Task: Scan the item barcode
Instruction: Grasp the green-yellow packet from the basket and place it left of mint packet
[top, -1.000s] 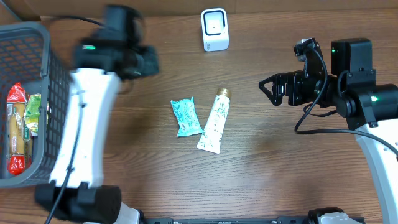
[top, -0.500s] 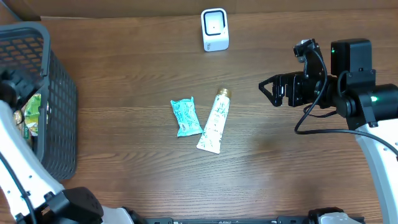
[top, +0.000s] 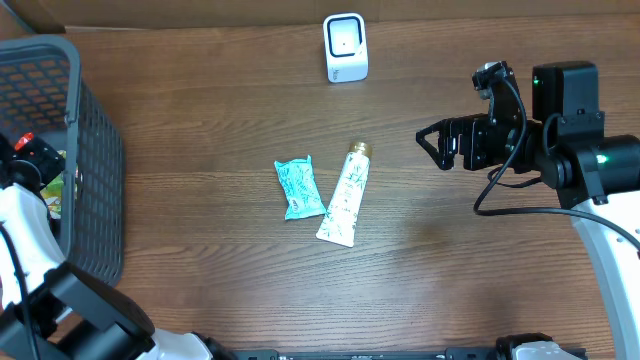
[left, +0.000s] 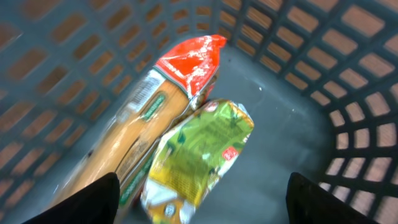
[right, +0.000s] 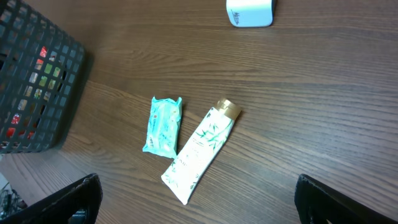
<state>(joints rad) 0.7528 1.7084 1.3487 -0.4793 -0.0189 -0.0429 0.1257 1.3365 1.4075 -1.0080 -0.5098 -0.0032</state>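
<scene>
**Overhead and wrist views.** The left hand (left: 202, 190) is inside the dark mesh basket (top: 96, 170). Its two fingers (left: 93, 199) are spread wide and grip nothing. It hangs over a long red-orange packet (left: 155, 106) and a green-yellow packet (left: 202, 146), which lie side by side and touching on the basket floor. The green-yellow packet overlaps the edge of the longer one.

Outside the basket, on the wooden surface (top: 200, 110), a teal packet (top: 298, 187) and a white tube (top: 345, 193) with a gold cap lie just beside each other. They are roughly midway between the basket and the right hand (top: 432, 145).

The white scanner (top: 345, 47) stands upright well apart from the basket, near the far edge of the surface.

The right hand is on the side of the surface opposite the basket, held above the wood. Its fingers (right: 78, 199) are wide apart and empty.
</scene>
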